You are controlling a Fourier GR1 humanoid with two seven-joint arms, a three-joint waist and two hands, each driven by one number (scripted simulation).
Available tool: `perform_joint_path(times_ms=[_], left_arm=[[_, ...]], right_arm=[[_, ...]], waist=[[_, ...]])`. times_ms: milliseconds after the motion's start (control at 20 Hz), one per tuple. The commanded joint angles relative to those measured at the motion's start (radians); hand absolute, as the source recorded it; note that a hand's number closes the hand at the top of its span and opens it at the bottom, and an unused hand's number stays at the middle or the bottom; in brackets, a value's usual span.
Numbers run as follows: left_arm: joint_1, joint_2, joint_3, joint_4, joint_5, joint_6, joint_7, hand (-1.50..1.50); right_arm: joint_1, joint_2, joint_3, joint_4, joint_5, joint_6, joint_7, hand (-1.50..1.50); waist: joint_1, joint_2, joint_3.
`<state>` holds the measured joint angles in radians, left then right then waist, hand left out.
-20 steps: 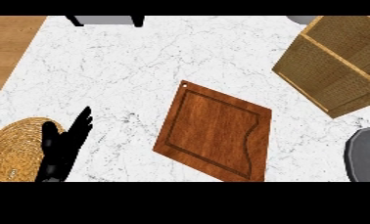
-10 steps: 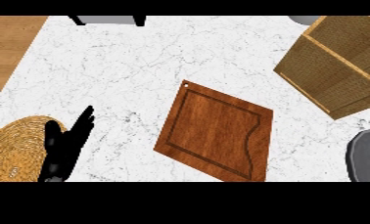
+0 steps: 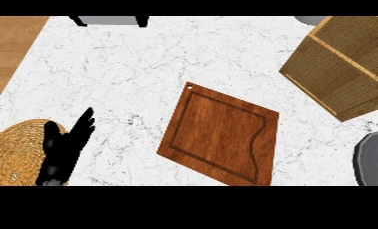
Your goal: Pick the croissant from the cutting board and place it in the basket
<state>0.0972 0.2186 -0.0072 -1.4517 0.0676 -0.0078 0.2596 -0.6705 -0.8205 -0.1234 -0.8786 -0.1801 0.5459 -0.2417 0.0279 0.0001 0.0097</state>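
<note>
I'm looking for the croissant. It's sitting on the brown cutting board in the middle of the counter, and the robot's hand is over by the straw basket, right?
Not quite. The head view shows the cutting board with nothing on it; no croissant can be seen anywhere. The rest is right: the board lies mid-counter, and the left hand is by the basket at the lower left.

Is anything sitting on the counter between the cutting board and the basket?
Nothing visible does: only bare counter lies between the cutting board and the basket. The left hand rests at the basket's rim. No croissant shows.
</note>
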Motion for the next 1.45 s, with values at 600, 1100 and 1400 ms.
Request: perform_joint_path(times_ms=[600,1100,1400], left_arm=[[0.029,-0.043,-0.025,0.018,-0.019,0.006,0.015,0.0],[0.023,-0.039,-0.02,0.037,-0.021,-0.015,-0.008,0.0],[-0.005,-0.042,-0.02,0.048,-0.039,0.001,0.002,0.0]], right_arm=[[-0.163,-0.076,0.048,0.446,0.353,-0.172,-0.442,-1.5],[-0.286,-0.151,-0.069,0.667,0.287,-0.074,-0.379,-1.5],[-0.268,-0.251,-0.092,0.728,0.29,-0.051,-0.397,-1.5]], waist=[[0.024,0.017,-0.007],[0.025,0.021,-0.006],[0.032,0.032,-0.003]])
